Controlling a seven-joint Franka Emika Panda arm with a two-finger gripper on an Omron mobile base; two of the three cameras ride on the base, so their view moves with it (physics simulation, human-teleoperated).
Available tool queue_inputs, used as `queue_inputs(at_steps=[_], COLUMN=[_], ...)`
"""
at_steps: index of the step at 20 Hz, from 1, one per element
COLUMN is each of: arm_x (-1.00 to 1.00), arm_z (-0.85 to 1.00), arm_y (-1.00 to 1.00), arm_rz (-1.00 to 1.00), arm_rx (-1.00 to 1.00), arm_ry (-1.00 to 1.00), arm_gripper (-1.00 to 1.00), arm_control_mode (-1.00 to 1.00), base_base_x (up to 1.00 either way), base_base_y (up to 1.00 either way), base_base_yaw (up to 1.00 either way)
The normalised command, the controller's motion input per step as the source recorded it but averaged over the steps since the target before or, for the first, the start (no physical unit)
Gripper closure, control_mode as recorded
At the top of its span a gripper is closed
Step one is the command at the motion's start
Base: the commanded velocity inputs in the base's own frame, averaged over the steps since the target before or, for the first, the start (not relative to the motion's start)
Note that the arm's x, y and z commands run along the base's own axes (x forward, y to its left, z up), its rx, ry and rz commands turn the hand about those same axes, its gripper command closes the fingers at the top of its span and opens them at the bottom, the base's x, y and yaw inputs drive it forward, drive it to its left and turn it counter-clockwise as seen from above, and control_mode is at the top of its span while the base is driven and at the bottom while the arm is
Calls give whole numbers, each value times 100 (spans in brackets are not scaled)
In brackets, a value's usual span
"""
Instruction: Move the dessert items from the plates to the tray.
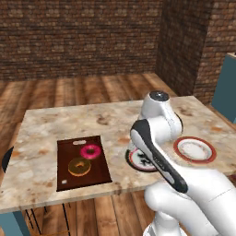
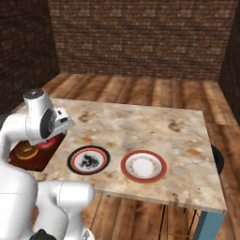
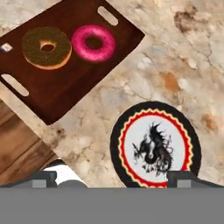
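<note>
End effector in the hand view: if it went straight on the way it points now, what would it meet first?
Probably the black-rimmed plate, which lies bare just ahead of the open end effector; depth is unclear, so it could meet the table beside it.

In the left base view the arm's forearm covers part of the black-rimmed plate (image 1: 137,159). In the right base view the arm's wrist hides most of the pink doughnut (image 2: 46,143) and much of the tray (image 2: 47,157). In the hand view the black-rimmed plate's near edge is cut off between the fingertips (image 3: 43,177).
</note>
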Motion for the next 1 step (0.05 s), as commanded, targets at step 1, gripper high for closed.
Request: queue_inputs(at_steps=[1], arm_x=[-19], arm_z=[24], arm_y=[-81], arm_rz=[-28], arm_rx=[0], arm_ry=[0], arm_gripper=[-100], arm_control_mode=[-100], base_base_x=[0], base_base_y=[0], base_base_yaw=[0])
